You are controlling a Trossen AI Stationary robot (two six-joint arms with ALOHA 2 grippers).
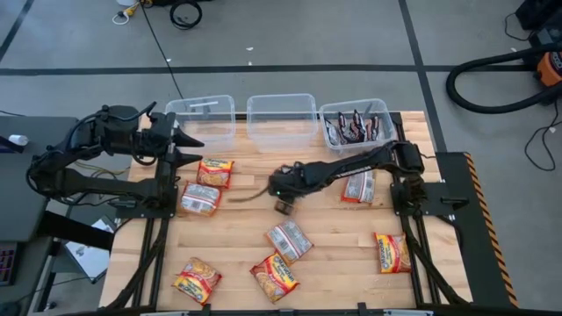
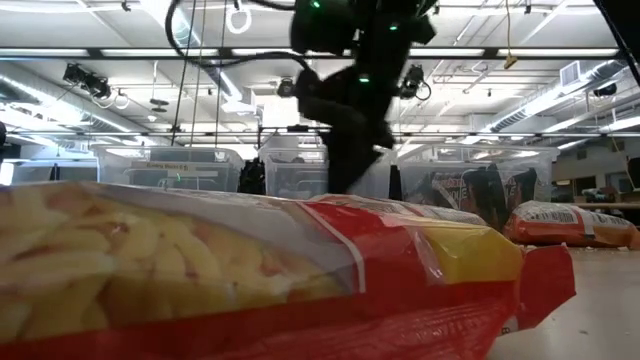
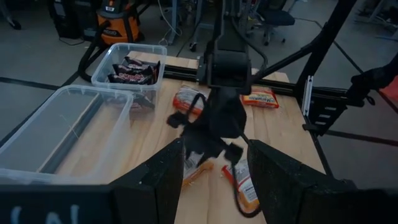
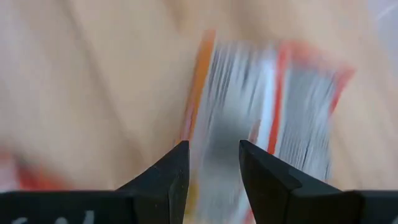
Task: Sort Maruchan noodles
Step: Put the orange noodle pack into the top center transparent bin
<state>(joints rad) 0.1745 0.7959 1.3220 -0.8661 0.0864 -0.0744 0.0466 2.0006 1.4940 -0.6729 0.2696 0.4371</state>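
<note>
Noodle packet [image 4: 249,112], red-and-silver, flat on tabletop [image 1: 334,246] | lies just beyond right tool [image 4: 213,168], whose fingers stand apart, empty | long axis runs roughly in line with the fingers | left tool [image 1: 189,149] farther off, open, waiting by bins [image 1: 202,118]

Robotics laboratory or workshop: taped concrete floor [image 1: 351,53], wooden table [image 1: 334,263] on a dark metal frame, orange shop vacuum [image 1: 549,66], ceiling strip lights [image 2: 90,62], and office chair [image 3: 273,15].

noodle packets [image 1: 288,240] on table [image 1: 342,246], bins [image 1: 281,118] behind
</note>
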